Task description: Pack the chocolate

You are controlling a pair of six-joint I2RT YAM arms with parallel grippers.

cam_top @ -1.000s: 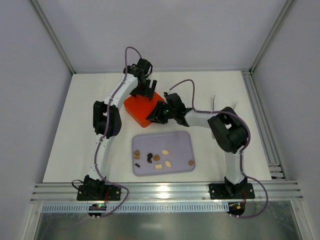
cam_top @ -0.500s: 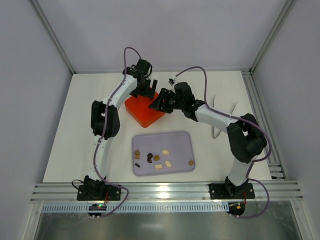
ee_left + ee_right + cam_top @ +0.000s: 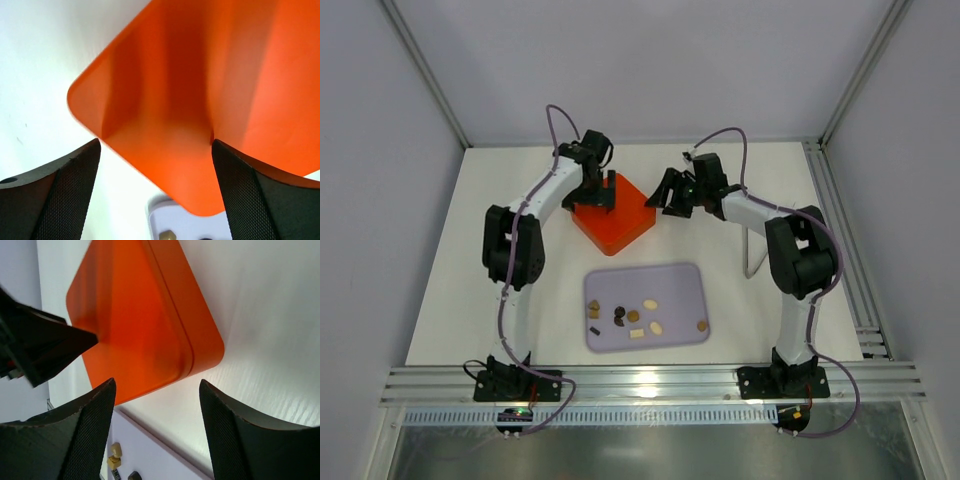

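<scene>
Several small pieces of chocolate [image 3: 633,315], brown, tan and cream, lie scattered on a lavender tray [image 3: 680,285]. Behind the tray the orange box [image 3: 620,218] sits with its lid on. My left gripper [image 3: 603,190] hovers open over the box's far left part. In the left wrist view the left gripper [image 3: 155,145] has one finger over the orange box [image 3: 200,75] and the other over bare table. My right gripper [image 3: 668,192] stands open just right of the box. In the right wrist view the right gripper [image 3: 156,382] holds nothing, with the chocolate [image 3: 115,455] low down.
White tabletop [image 3: 470,280] surrounds the tray and box. A thin pale rod-like thing [image 3: 750,245] lies by the right arm. Aluminium rails run along the right side [image 3: 835,230] and the front edge [image 3: 650,382]. Grey walls close in the back and sides.
My right gripper has drawn back to the right off the orange box and its jaws have spread. My left gripper has shifted a little to the left over the box.
</scene>
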